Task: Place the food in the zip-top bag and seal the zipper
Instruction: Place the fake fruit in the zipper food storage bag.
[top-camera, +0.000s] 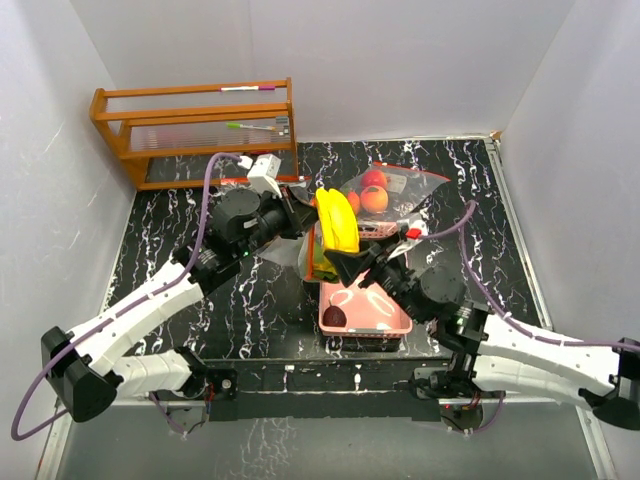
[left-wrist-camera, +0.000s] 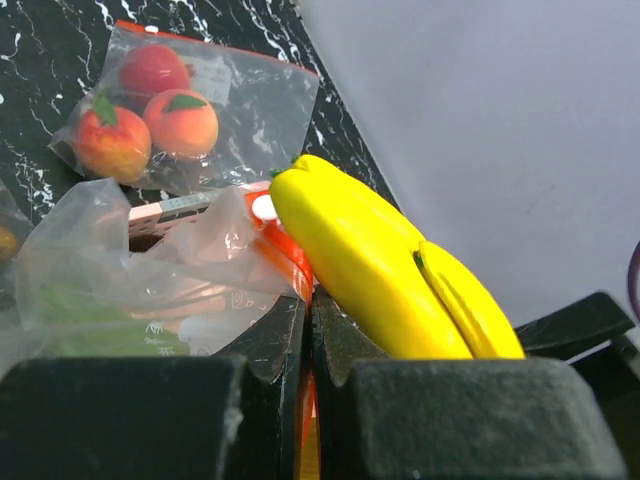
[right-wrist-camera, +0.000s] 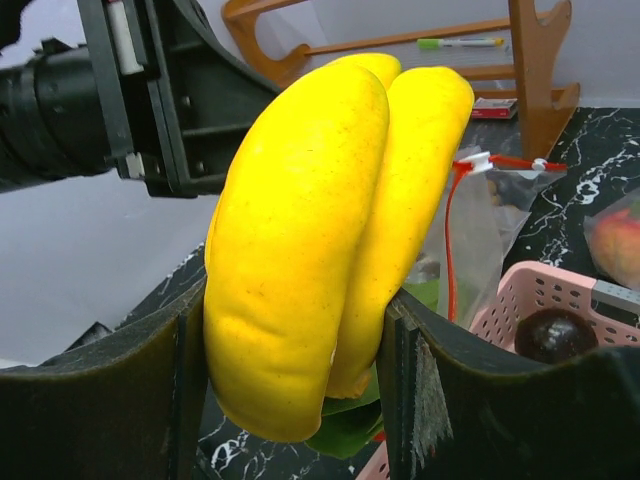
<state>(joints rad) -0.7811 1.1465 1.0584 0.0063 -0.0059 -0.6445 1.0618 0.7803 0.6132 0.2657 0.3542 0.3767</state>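
Yellow bananas (right-wrist-camera: 300, 250) clamped upright in right gripper (top-camera: 352, 262), above pink basket (top-camera: 392, 322), just beside zip-top bag (left-wrist-camera: 110, 270). Bag's red zipper edge pinched in closed left gripper (left-wrist-camera: 307, 325).

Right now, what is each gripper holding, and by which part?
Right gripper clamps the bananas near one end, a finger each side. Left gripper pinches the zip-top bag at its red zipper edge.

The top camera looks steeply down from above and behind me, taking in the whole table (top-camera: 165, 215). My left wrist camera peers out over my left gripper (left-wrist-camera: 308, 320), very near the bananas (left-wrist-camera: 380, 270) and the bag (left-wrist-camera: 130, 260). My right wrist camera faces the rack (right-wrist-camera: 530, 70), also close on both.
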